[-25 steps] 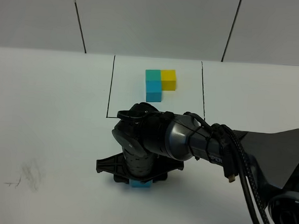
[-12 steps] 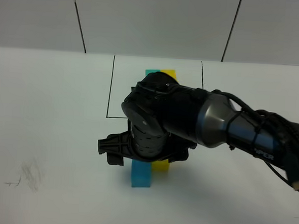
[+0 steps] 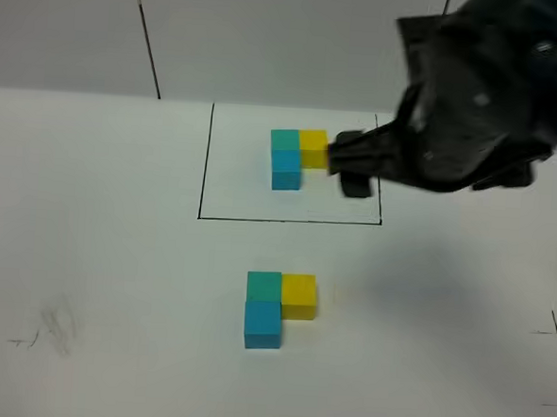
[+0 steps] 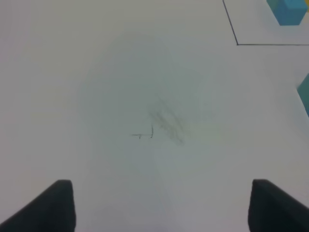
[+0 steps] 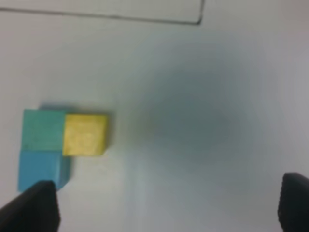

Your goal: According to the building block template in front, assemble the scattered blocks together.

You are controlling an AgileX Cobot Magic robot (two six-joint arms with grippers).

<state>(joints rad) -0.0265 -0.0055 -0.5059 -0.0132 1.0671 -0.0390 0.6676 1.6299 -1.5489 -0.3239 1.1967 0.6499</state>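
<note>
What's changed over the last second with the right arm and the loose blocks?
The right gripper, which was down over the loose blocks, has let go and lifted away toward the far right. That uncovers the green block, yellow block and blue block, joined in an L that matches the framed template. The template has not moved, and the left gripper is open over bare table.

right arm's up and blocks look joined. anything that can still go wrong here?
Mostly small risks:
1. The right gripper hangs blurred beside the template's yellow cube; a sideways sweep could knock it.
2. In the right wrist view the sky-blue block seems slightly offset from the teal-green block; any loose contact might fail a match check.
3. The left gripper is open over bare table, with block edges near the frame border.
</note>
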